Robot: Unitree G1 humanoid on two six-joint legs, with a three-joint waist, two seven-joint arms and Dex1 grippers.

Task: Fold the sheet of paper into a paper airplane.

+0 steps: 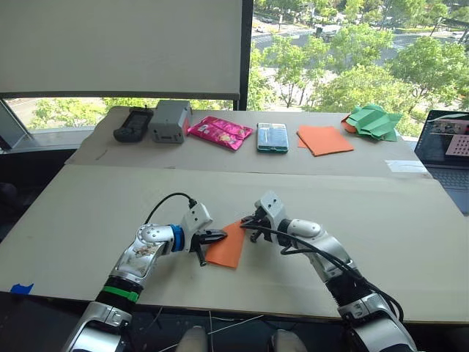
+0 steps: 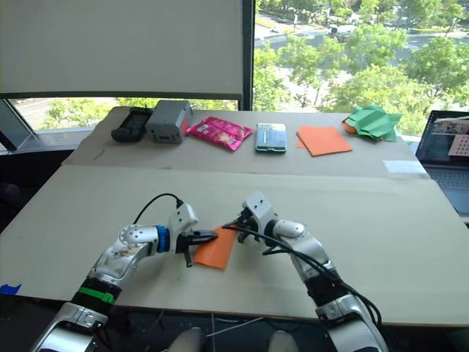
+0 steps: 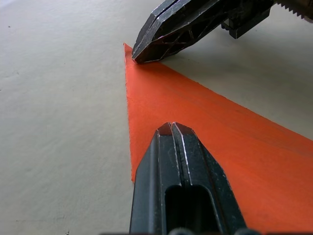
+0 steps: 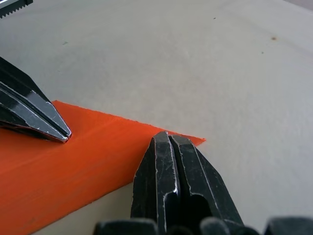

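The sheet of paper (image 1: 226, 251) is bright orange and lies flat near the table's front edge, folded into a narrow wedge with a pointed far corner. My left gripper (image 1: 222, 236) is shut, and its tip rests on the paper's left side. The left wrist view shows those closed fingertips (image 3: 172, 128) lying on the orange paper (image 3: 205, 112). My right gripper (image 1: 247, 221) is also shut, pressing down on the far pointed corner, and appears again in the left wrist view (image 3: 142, 55). In the right wrist view its tip (image 4: 168, 138) sits at the paper's (image 4: 73, 166) edge.
Along the back table stand a black device (image 1: 133, 125), a grey box (image 1: 171, 121), a pink packet (image 1: 220, 132), a clear case (image 1: 272, 137), a flat stack of orange sheets (image 1: 325, 139) and green paper shapes (image 1: 375, 121). A laptop (image 1: 447, 147) sits at the right edge.
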